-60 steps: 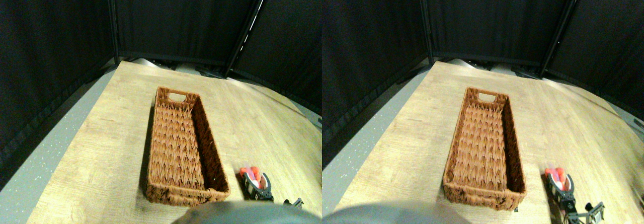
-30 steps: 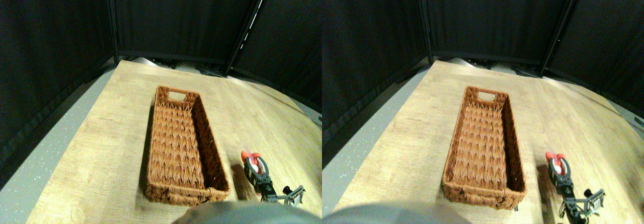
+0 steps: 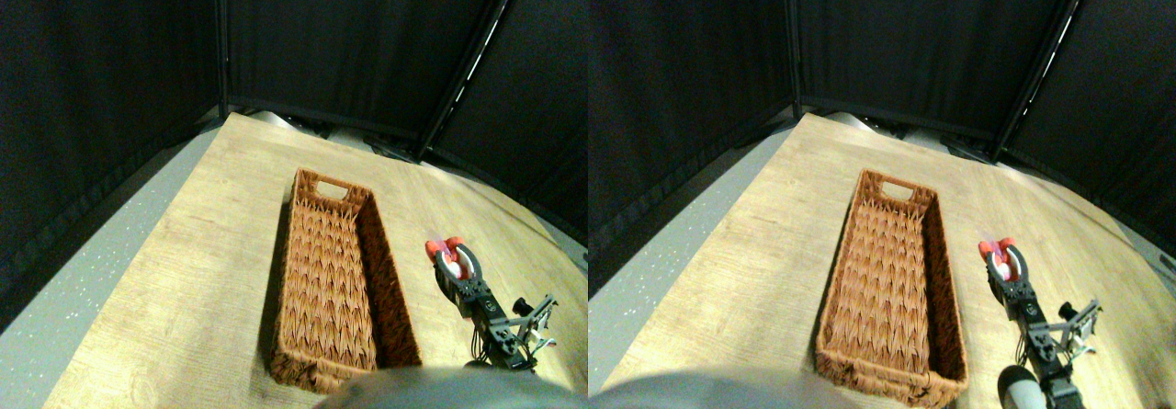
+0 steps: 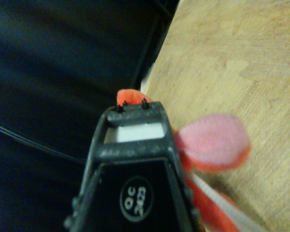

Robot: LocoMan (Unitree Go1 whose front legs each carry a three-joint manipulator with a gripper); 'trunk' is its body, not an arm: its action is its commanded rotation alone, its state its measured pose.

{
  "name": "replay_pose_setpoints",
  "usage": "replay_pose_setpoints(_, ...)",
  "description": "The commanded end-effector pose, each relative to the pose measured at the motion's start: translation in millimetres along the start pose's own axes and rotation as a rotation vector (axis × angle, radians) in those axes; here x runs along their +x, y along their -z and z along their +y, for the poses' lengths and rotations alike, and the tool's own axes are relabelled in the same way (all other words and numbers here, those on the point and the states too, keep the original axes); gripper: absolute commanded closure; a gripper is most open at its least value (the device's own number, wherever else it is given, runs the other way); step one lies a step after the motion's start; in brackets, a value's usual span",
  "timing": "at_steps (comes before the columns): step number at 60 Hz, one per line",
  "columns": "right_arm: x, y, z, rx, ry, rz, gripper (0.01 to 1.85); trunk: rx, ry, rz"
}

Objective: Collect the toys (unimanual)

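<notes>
- We found the right gripper [image 3: 448, 260] with its fingers closed on a red-and-white toy [image 3: 447, 252], raised above the surface [image 3: 184, 271].
- The wicker basket [image 3: 312, 354] lay just beside the fingers, holding no toys.
- In our judgement, the carry should clear the near wall before release.

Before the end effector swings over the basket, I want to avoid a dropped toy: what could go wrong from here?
1. The red-and-white plush toy sticks out past the right end effector, so it might slip loose.
2. It hangs beside the wicker basket, over the wooden table; released now, it would miss.
3. Its dangling parts could catch the basket's wall.
</notes>
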Motion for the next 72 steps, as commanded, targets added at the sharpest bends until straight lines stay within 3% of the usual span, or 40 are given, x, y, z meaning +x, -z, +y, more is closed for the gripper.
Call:
replay_pose_setpoints(1,2.2,0.8,12.4,-0.003,-0.052,-0.004,1.80,-0.033,-0.023,-0.022)
replay_pose_setpoints(5,7.7,5.4,22.7,-0.070,-0.073,0.015,1.80,-0.050,-0.037,-0.029)
replay_pose_setpoints(12,12.5,15.1,32.0,-0.064,-0.094,0.030,1.80,-0.068,-0.055,-0.037)
replay_pose_setpoints(30,21.2,47.1,51.0,-0.029,-0.112,0.161,1.80,-0.113,-0.092,-0.051)
replay_pose_setpoints(53,22.0,73.9,51.9,0.029,-0.071,0.200,1.80,-0.137,-0.113,-0.047)
replay_pose_setpoints(57,23.4,75.2,49.8,0.051,-0.044,0.244,1.80,-0.135,-0.113,-0.046)
replay_pose_setpoints(59,23.6,75.2,49.3,0.053,-0.043,0.251,1.71,-0.134,-0.113,-0.045)
replay_pose_setpoints(62,22.3,72.8,48.4,0.005,-0.007,0.250,1.30,-0.132,-0.112,-0.043)
replay_pose_setpoints(64,20.5,71.6,48.6,0.000,-0.021,0.266,1.09,-0.130,-0.110,-0.040)
replay_pose_setpoints(67,20.5,71.0,48.2,-0.007,-0.032,0.277,1.00,-0.128,-0.109,-0.040)
replay_pose_setpoints(69,20.2,69.8,47.1,0.000,-0.028,0.271,0.82,-0.127,-0.109,-0.041)
replay_pose_setpoints(72,19.7,68.5,46.8,-0.014,-0.027,0.268,0.77,-0.121,-0.107,-0.039)
